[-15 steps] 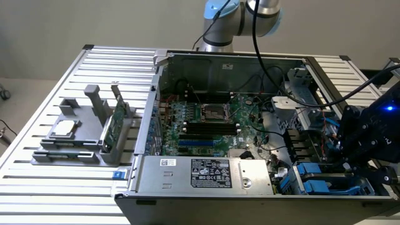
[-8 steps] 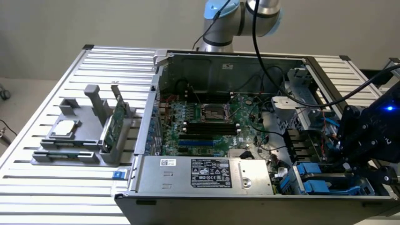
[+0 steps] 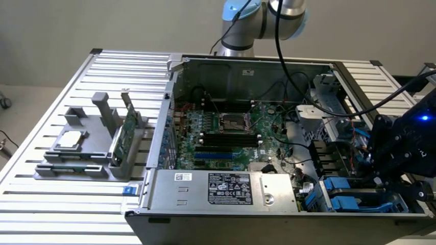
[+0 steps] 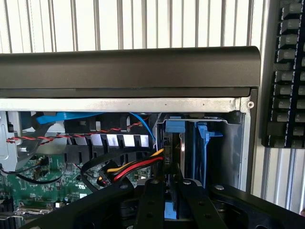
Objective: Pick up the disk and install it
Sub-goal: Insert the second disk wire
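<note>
A: Where's the disk [image 4: 172,164] now?

B: Standing on edge in the drive bay at the case's front corner. In the wrist view its blue carrier sits upright directly ahead of the gripper [image 4: 172,202], long axis running into the bay, with another blue carrier [image 4: 204,152] just beside it.

A: Is the gripper holding it?

B: It appears not. The two black fingers are drawn nearly together, with a sliver of blue showing between them, but I don't judge them pinched on the carrier's edge.

A: What's nearby?

B: A red, yellow and black power lead [image 4: 136,168] plugs in beside the disk. The exterior view shows the dark gripper [image 3: 398,168] over the blue bays [image 3: 354,196], at that view's right, beside the green motherboard [image 3: 225,135] and the grey metal power supply [image 3: 225,190].

A: Textures?

B: Glossy plastic carriers, matte black fingers, bare steel chassis rim [image 4: 119,104].
</note>
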You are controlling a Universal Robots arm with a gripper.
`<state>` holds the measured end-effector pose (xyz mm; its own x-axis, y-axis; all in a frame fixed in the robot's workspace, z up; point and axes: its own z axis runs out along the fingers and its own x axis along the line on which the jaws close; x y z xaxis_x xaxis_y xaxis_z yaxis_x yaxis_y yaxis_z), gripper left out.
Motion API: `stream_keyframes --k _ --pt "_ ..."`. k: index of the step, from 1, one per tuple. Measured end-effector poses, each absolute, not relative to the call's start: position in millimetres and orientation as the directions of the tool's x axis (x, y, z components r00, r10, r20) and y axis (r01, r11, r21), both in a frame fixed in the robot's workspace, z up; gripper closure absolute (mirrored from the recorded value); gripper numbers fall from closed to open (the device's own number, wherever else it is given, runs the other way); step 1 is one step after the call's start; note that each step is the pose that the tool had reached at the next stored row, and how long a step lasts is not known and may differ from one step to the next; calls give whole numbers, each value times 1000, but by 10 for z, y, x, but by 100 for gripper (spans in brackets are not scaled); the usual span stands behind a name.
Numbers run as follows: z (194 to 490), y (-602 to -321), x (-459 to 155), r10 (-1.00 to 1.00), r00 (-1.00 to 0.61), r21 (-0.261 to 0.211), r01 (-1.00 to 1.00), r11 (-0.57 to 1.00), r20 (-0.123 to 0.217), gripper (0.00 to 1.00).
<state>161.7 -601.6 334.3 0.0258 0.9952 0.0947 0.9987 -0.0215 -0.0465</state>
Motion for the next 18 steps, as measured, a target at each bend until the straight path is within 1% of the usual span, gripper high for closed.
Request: stream_keyframes --k 8,12,14,18 --pt "3345 -5996 1624 995 27 -54 998 -22 93 83" --pt "3392 -5996 1625 996 27 -57 998 -22 87 83" --pt "3413 -5995 1625 997 27 -57 998 -22 79 83" --pt "3416 -5992 1625 998 27 -56 998 -24 50 83"
